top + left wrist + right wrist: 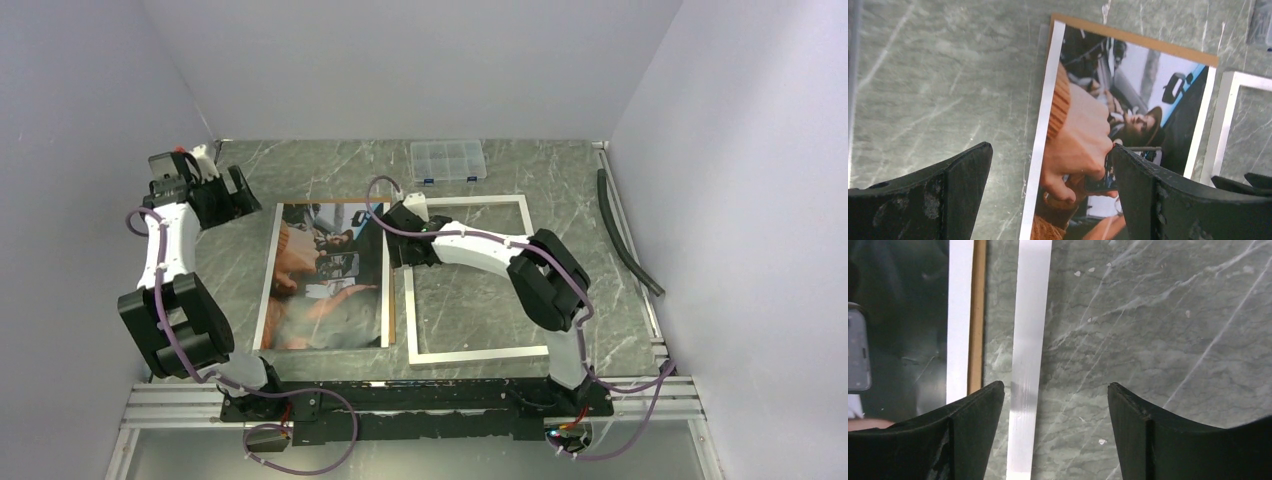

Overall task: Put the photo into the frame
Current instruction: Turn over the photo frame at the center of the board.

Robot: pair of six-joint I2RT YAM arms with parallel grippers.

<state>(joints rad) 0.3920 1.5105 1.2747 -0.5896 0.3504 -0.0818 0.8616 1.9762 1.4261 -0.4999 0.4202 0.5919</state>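
Note:
The photo (pixel 325 275) lies face up, dark with orange and blue tones, on a brown backing board (pixel 1148 42) that shows along its far and right edges. To its right the white frame (pixel 480 355) lies flat on the table. My left gripper (pixel 238 195) hangs open above the photo's far left corner; in the left wrist view the gripper (pixel 1049 147) has the photo (pixel 1088 130) below it and nothing held. My right gripper (pixel 398 245) is low over the frame's left rail (pixel 1028 340). It (pixel 1055 385) is open, the rail lying near its left finger.
A small clear compartment box (pixel 448 160) sits at the back of the table. A black hose (pixel 625 235) runs along the right wall. A metal rail (pixel 400 400) carries both arm bases at the near edge. Walls close in on three sides.

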